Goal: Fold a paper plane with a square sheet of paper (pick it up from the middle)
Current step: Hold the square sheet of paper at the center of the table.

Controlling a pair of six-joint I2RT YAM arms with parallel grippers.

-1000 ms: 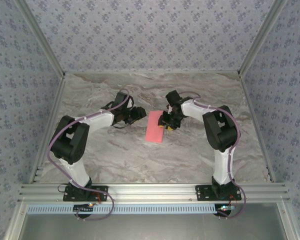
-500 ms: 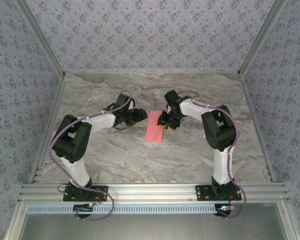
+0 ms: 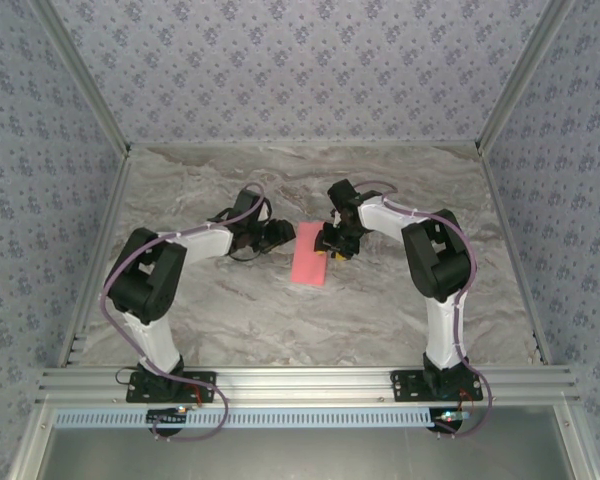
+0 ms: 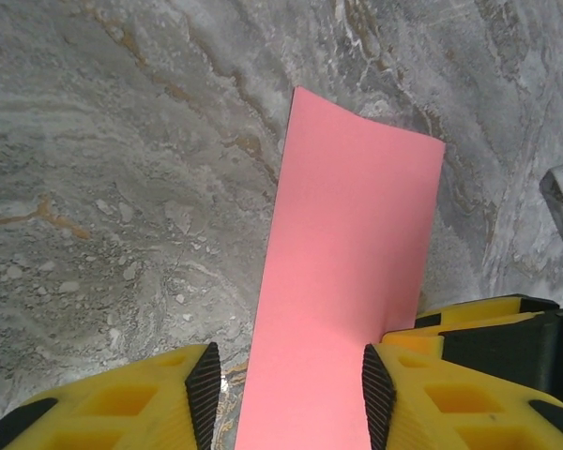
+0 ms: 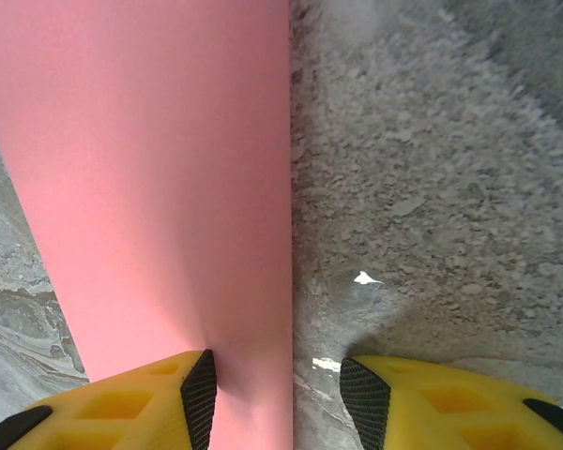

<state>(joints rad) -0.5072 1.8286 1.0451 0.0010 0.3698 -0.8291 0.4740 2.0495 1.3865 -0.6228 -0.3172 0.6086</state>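
The square sheet of paper [image 3: 310,256] lies flat on the marble table as a narrow salmon-pink rectangle, about half as wide as it is long. My left gripper [image 3: 280,232] sits low at its left side. In the left wrist view the paper [image 4: 352,244] runs between the open jaws of my left gripper [image 4: 291,398], with a gap of table at the left pad [image 4: 204,394]. My right gripper [image 3: 332,243] is at the paper's upper right edge. In the right wrist view that gripper [image 5: 277,394] is open astride the long edge of the paper [image 5: 159,169], left finger over paper, right finger over table.
The grey marble table [image 3: 230,310] is walled by patterned panels on three sides, with an aluminium rail [image 3: 310,380] along the near edge where both arm bases stand. One yellow finger of the right gripper [image 4: 479,314] shows past the paper in the left wrist view.
My left gripper has come down a little, close to the paper's left edge. The right gripper and the paper have stayed where they were.
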